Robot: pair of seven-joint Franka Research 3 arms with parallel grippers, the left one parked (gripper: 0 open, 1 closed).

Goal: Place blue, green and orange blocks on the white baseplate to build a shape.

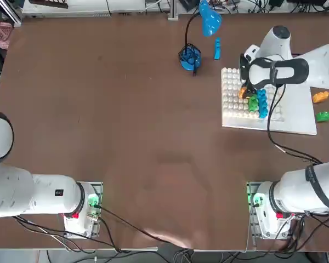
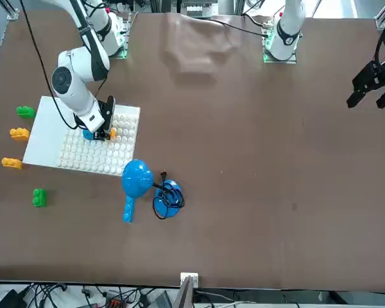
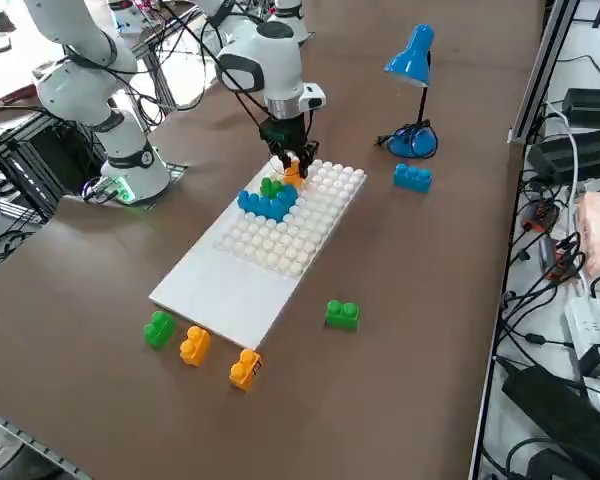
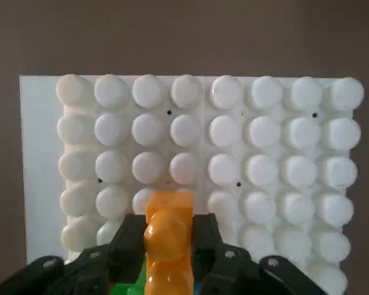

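Currently an orange block (image 4: 169, 243) is clamped between the fingers of the right gripper (image 4: 170, 246), its long axis lying level and its underside facing the studded grid of the white baseplate (image 4: 37, 160). In the right side view the gripper (image 3: 290, 160) is seen pointing down inside the stud field, a few rows in from the end nearest the lamp, with the orange block (image 3: 292, 171) held just beside the shape (image 3: 269, 199), a blue row with a green brick beside it. Whether the block is already seated on the studs or sits slightly above them cannot be told from these views; it is judged to be at, or very near, its place.

The coming move is judged to turn on one relation: the bare studs lie directly under the block, while the green and blue bricks touch or nearly touch it on the side toward the smooth margin, so any release or press has to be made straight down and up.

Spare bricks are left off the board: a green one (image 3: 342, 314) on the table near the board's long edge, and a green (image 3: 159, 328) and two orange ones (image 3: 194, 345) beyond its smooth end. A blue brick (image 3: 412, 177) and a blue lamp (image 3: 412, 60) stand close together, beyond the studded end, out of the way.
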